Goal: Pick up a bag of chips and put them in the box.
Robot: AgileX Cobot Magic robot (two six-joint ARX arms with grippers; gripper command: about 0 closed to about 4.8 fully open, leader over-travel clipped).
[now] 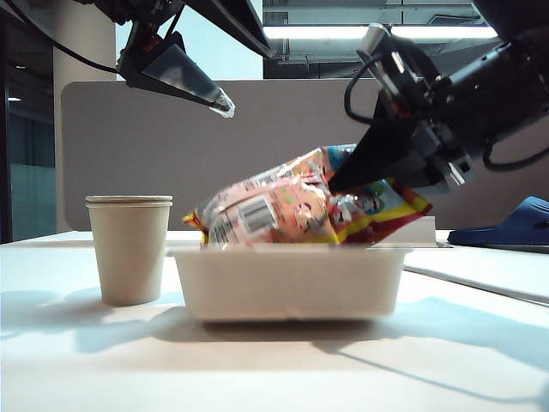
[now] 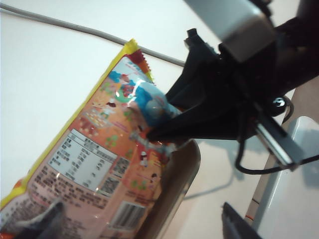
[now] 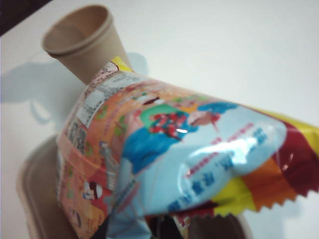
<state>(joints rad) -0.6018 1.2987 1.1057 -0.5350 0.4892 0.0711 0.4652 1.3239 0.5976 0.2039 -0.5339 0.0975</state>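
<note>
The right pincer (image 1: 339,184) comes down from the upper right of the exterior view and is clenched on the bag of chips (image 1: 283,206), gripping it at its upper, blue-patched part. The same grip shows in the left wrist view, where the dark fingers (image 2: 164,130) pinch the bag (image 2: 99,164) near its blue patch. The bag hangs tilted over the box (image 1: 287,281), its lower end with the white barcode panel down at the left part of the box and its yellow and red edge raised toward the right. Whether the low end already touches the floor of the box cannot be told, as the near wall hides it. In the right wrist view the bag (image 3: 169,149) fills most of the picture, with the rim of the box (image 3: 30,189) beneath it.

The left pincer (image 1: 221,103) hangs released, high above the left side of the scene, well apart from the bag and holding nothing; its tip points down and to the right.

A paper cup (image 1: 129,249) stands upright on the white tabletop (image 1: 86,360) just to the left of the box, not touching it. The cup (image 3: 82,42) is also seen beyond the bag from the right wrist. A blue slipper (image 1: 510,225) lies at the far right, and a grey cable (image 2: 75,27) runs across the tabletop in the left wrist view.
</note>
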